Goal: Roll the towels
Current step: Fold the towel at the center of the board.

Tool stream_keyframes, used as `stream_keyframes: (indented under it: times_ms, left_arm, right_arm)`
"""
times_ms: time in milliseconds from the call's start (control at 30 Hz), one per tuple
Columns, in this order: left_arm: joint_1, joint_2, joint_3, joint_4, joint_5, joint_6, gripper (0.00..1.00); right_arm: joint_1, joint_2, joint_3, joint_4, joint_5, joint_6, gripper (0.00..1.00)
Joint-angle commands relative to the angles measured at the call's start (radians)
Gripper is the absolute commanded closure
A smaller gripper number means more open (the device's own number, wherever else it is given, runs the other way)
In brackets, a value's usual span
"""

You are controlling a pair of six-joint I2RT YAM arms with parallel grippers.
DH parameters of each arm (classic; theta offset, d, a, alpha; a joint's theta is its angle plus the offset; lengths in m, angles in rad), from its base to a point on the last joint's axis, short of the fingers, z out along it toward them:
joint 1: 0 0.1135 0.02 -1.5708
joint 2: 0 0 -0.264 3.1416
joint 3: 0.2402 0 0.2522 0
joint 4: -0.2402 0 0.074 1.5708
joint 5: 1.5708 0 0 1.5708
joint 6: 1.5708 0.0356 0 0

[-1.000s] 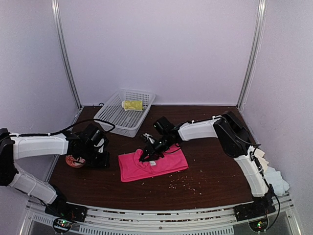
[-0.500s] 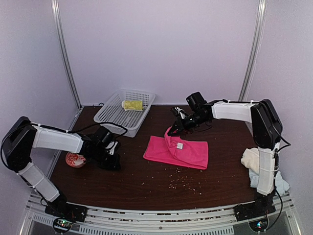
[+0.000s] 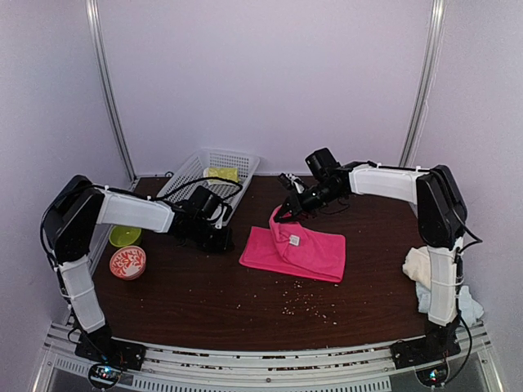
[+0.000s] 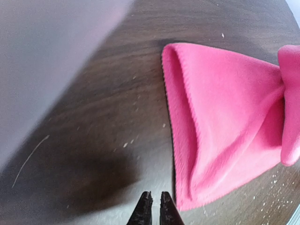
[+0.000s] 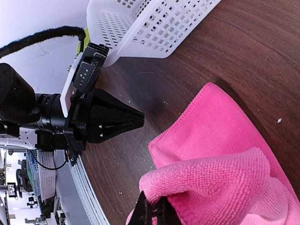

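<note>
My right gripper (image 3: 287,214) pinches the pink towel (image 3: 312,255) by its raised corner for folding. My left gripper (image 4: 152,209), closed and empty, sits beside it.

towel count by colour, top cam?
Pink towel: 1
Lime-yellow towel: 1
Cream towel: 1
Pale-blue towel: 1
Total: 4

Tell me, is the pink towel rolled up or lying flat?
Neither: the pink towel lies folded double, one corner lifted and pinched in the right arm's fingers.
</note>
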Motion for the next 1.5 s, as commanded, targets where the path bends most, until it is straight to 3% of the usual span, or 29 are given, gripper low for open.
stream_keyframes:
  times_ms: [0, 867, 933, 1000, 1100, 1467]
  left_arm:
    - [-0.017, 0.069, 0.058, 0.055, 0.05, 0.045, 0.93]
    - [-0.064, 0.043, -0.034, 0.105, 0.038, -0.003, 0.93]
    - [-0.064, 0.042, -0.033, 0.103, 0.035, -0.002, 0.93]
    - [-0.064, 0.041, -0.034, 0.102, 0.033, -0.002, 0.93]
    - [-0.064, 0.033, -0.042, 0.1, 0.025, -0.004, 0.93]
    - [-0.065, -0.08, -0.105, 0.082, -0.067, -0.016, 0.93]
  right_arm:
    - [0.007, 0.066, 0.086, 0.008, -0.021, 0.021, 1.0]
    - [0.087, 0.296, 0.142, 0.18, -0.057, 0.264, 1.0]
    - [0.095, 0.31, 0.152, 0.196, -0.075, 0.278, 0.96]
    - [0.098, 0.313, 0.161, 0.205, -0.089, 0.286, 0.82]
    - [0.099, 0.287, 0.161, 0.208, -0.102, 0.284, 0.71]
    - [0.081, 0.12, 0.056, 0.241, -0.123, 0.301, 0.55]
